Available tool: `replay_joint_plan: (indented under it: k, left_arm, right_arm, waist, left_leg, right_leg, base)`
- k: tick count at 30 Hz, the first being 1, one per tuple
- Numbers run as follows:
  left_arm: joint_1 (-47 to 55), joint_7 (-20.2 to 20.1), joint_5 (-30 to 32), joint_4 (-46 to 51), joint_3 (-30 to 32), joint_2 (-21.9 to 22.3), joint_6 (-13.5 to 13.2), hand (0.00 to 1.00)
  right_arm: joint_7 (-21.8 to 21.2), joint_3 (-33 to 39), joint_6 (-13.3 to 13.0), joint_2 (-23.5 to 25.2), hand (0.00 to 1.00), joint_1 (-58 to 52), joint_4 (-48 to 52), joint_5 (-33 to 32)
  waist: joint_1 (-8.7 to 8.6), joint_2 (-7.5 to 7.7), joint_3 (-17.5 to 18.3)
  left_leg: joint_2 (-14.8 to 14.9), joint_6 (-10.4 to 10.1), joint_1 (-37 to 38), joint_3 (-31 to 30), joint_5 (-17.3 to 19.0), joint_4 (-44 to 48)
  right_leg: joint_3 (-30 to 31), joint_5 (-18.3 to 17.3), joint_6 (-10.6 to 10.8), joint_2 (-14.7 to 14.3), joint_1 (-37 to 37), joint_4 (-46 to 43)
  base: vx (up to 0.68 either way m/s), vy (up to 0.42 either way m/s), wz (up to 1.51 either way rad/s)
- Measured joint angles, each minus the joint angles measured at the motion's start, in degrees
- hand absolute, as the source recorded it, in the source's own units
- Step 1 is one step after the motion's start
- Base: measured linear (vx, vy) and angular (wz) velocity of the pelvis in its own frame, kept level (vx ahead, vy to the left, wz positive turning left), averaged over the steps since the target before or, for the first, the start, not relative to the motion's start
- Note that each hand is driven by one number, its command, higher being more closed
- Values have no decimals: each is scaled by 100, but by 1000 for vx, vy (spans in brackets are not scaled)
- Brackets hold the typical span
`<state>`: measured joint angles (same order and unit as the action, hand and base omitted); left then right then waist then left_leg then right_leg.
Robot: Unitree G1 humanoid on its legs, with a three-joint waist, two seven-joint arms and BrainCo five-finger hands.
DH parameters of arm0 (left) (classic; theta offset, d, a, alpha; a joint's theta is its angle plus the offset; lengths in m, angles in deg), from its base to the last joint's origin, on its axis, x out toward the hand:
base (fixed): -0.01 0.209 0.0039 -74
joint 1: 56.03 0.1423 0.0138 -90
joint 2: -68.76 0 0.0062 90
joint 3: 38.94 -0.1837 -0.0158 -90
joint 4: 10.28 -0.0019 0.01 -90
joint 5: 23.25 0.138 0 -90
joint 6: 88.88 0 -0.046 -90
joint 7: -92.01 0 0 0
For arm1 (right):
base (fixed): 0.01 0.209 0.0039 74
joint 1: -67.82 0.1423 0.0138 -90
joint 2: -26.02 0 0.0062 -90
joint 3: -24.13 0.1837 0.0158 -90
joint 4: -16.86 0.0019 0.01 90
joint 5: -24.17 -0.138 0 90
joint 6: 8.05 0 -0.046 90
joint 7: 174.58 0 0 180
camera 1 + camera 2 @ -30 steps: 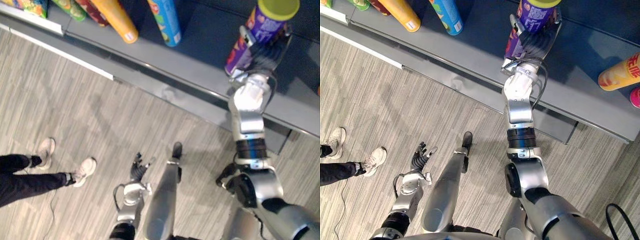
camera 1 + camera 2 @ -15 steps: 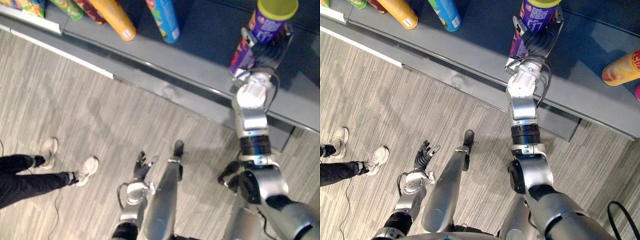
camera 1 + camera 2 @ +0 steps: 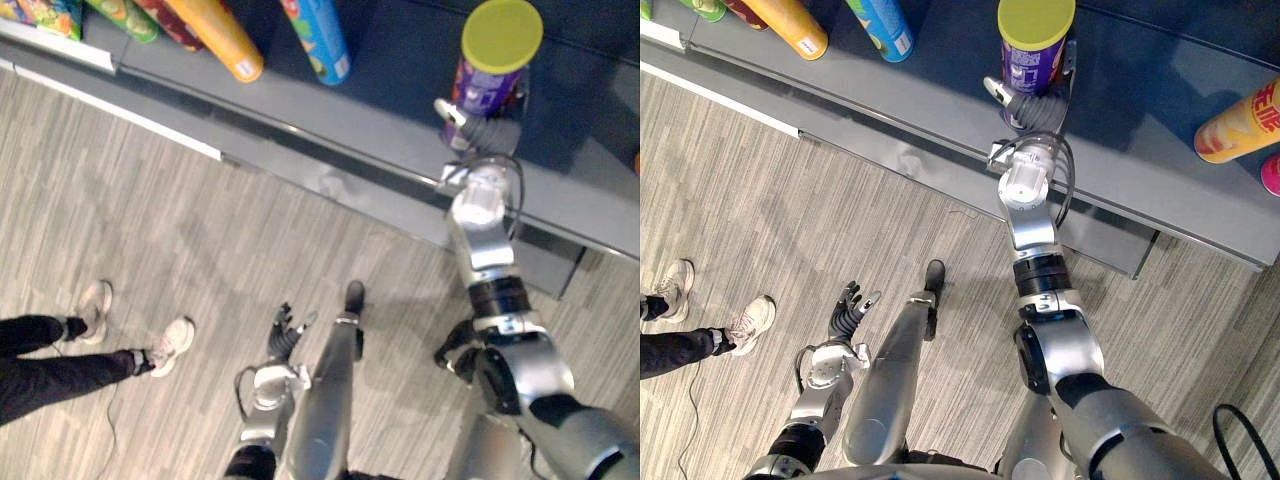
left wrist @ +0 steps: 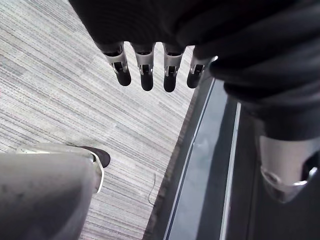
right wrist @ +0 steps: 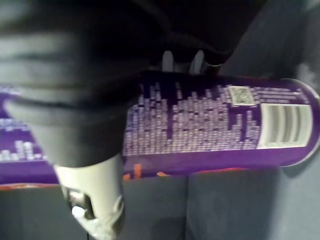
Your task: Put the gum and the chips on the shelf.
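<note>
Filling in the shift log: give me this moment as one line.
stage: placing chips | right hand: spread open, letting go of purple chips can, can upright at shelf | left hand: open, hanging low

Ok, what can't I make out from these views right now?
- Base of the purple can, eye views: the right hand covers it, so contact with the shelf is unclear.
- Orange can and blue can, eye views: tops cut off by the upper edge.
- Pink item, right eye view: cut by the edge, unidentifiable.
</note>
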<state>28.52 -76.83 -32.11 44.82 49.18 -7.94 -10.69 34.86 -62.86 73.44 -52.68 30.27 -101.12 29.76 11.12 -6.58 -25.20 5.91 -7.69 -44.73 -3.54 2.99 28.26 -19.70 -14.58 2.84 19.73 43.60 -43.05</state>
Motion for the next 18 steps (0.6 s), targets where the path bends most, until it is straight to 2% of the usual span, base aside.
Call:
replay_joint_plan:
  k: [10, 11, 12, 14, 18]
  left_arm:
    - [45, -29, 18, -684, 48, 29, 73, 0]
    - [45, -30, 21, -815, 70, 31, 75, 0]
    - [53, -41, 36, -974, 147, 36, 84, 0]
    - [53, -52, 72, -1202, 238, 28, 128, 0]
    - [37, -170, 188, -1631, 339, -75, 198, 0]
  right_arm:
    - [-300, -650, 15, 245, 0, -968, -466, 4]
    - [-367, -704, 25, 247, 0, -1136, -505, 6]
    - [-470, -795, 27, 248, 0, -1302, -614, 8]
    - [-621, -874, 32, 269, 0, -1662, -681, 9]
    - [-1018, -1078, 30, 269, 0, -2530, -763, 13]
  waist:
    - [-48, 110, 155]
    - [-127, 135, 166]
    - [-182, 195, 194]
    - [-181, 316, 254]
    - [-350, 445, 303]
  left_leg:
    - [373, -37, 693, 288, 129, -131]
    - [399, -40, 815, 296, 131, -173]
    - [414, -43, 971, 333, 128, -225]
    - [501, -52, 1254, 472, 134, -374]
    - [555, -61, 2013, 656, 112, -787]
  right_leg:
    - [159, 146, -11, -418, -593, 465]
    - [157, 166, -1, -459, -721, 545]
    - [163, 215, -13, -484, -854, 637]
    - [261, 294, -7, -603, -1059, 841]
    - [395, 465, 53, -773, -1703, 1337]
  base:
    - [25, -44, -23]
    - [60, -26, -12]
    - [56, -22, -15]
    - [77, -23, -33]
    - [79, -6, -25]
